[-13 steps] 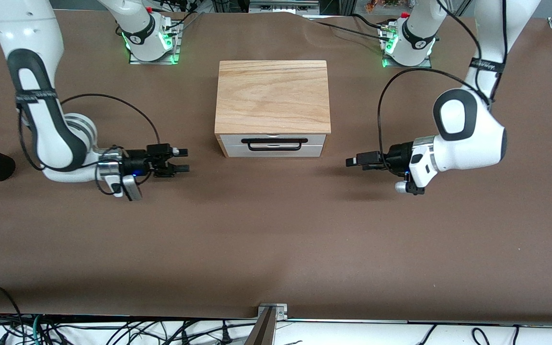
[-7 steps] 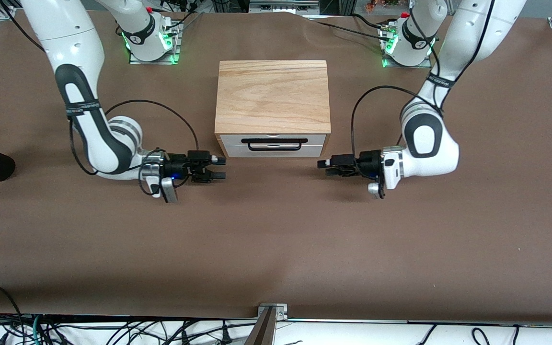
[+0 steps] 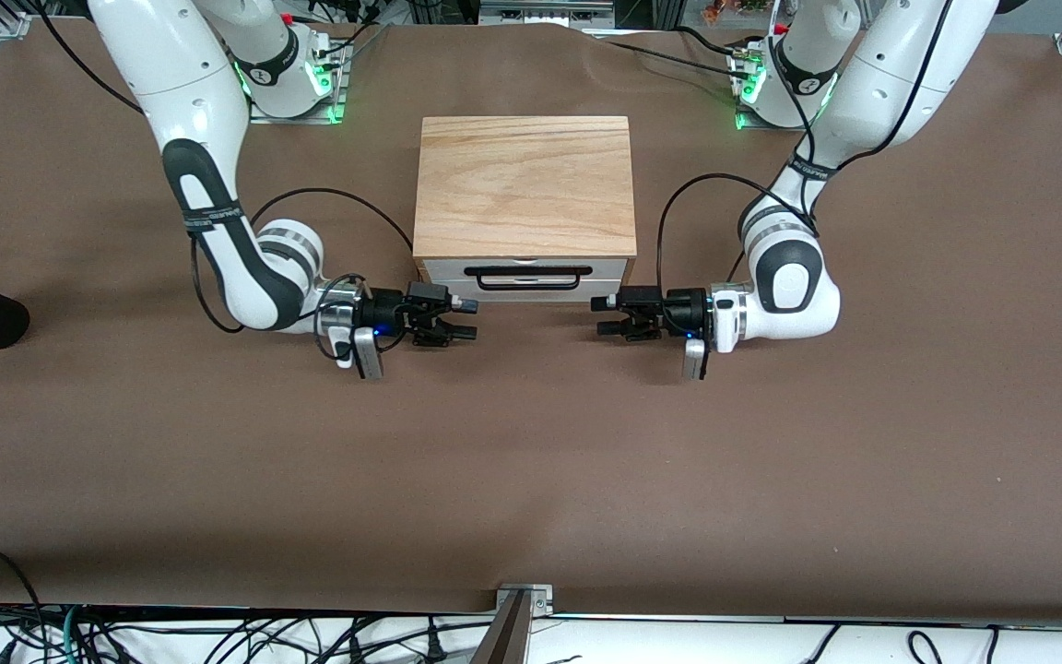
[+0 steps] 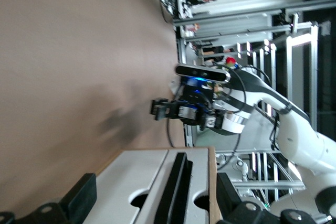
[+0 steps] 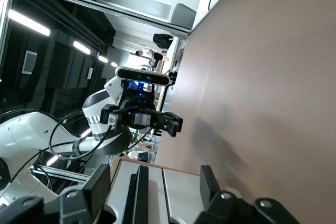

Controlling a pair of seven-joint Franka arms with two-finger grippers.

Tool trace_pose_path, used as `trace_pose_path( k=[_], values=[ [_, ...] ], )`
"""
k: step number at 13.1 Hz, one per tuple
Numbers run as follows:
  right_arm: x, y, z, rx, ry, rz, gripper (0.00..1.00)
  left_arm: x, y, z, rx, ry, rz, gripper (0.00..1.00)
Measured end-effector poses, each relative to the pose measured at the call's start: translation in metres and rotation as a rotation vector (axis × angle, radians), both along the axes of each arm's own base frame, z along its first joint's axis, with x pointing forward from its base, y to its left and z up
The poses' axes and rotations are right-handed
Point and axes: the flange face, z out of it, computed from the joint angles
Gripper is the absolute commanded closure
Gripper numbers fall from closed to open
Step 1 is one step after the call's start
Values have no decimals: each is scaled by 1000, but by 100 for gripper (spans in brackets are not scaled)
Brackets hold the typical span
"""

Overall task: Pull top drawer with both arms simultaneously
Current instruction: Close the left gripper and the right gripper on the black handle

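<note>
top drawer (image 3: pixel 525 278): closed, in the oak box (image 3: pixel 525 184) mid-surface | left hand (image 3: pixel 601 315): fingers apart, holding nothing, low over the surface (image 3: pixel 531 461) just in front of the drawer, toward the left arm's end | right hand (image 3: pixel 468 317): fingers apart, holding nothing, mirrored toward the right arm's end

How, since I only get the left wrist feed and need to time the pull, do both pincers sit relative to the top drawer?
Observer: In the front view, the left pincer hovers over the table just in front of the top drawer, at the left arm's end of its handle, not touching it.
Operator: And the right one?
Observer: The right pincer mirrors it at the right arm's end of the handle, also clear of the bar.
Operator: Are my fingers open?
Observer: Yes. The right wrist view shows the left pincer's fingers spread apart.
</note>
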Motion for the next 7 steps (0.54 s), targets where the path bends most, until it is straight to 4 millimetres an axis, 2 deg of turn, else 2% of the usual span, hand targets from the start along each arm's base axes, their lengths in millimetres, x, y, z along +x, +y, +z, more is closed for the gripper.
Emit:
trace_pose_path(
  k=[2, 5, 7],
  values=[
    [-6, 9, -1, 4, 4, 7, 27, -13, -12, -3, -35, -21, -37, 2],
    [-13, 10, -4, 26, 20, 8, 27, -28, -14, -12, -54, -65, -65, 6],
    [-20, 11, -9, 42, 18, 5, 34, -34, -13, -18, -53, -78, -70, 17]
  ],
)
